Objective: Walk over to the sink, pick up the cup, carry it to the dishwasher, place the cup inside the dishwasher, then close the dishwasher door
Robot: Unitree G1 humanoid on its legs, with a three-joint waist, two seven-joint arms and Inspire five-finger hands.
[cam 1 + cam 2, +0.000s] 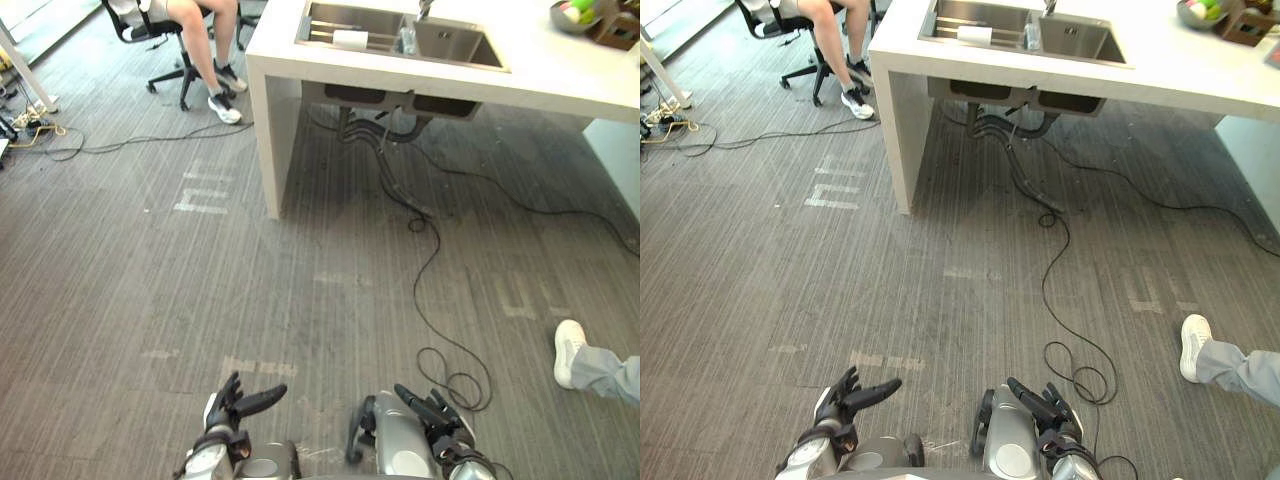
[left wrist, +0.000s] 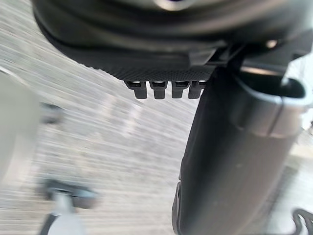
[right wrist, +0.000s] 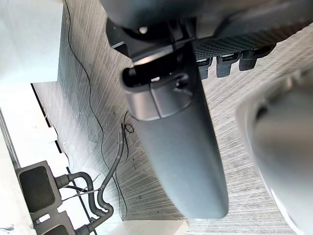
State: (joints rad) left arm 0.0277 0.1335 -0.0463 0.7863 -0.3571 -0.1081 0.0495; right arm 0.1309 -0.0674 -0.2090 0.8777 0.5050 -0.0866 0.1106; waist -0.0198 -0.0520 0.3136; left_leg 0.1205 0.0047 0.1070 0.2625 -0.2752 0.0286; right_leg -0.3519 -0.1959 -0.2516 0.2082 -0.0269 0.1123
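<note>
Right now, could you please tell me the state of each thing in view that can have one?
Left robot hand: open, empty.
Right robot hand: open, empty.
White cup: apparently lying on its side in the sink's left basin.
Office chair: occupied by a seated person.
Bowl: upright on the counter, holding green items.

— What is lying underfoot?
— A grey, striped carpet floor [image 1: 250,300] is filling most of the frame, with pale tape marks [image 1: 205,195] showing left of centre.
— And the furniture?
— A white worktop [image 1: 560,75] is stretching across the upper right, resting on a white panel leg [image 1: 268,140]. In the upper left, a person [image 1: 200,45] is sitting on a black office chair [image 1: 183,80], and thin cables [image 1: 150,143] are trailing across the carpet nearby.
</note>
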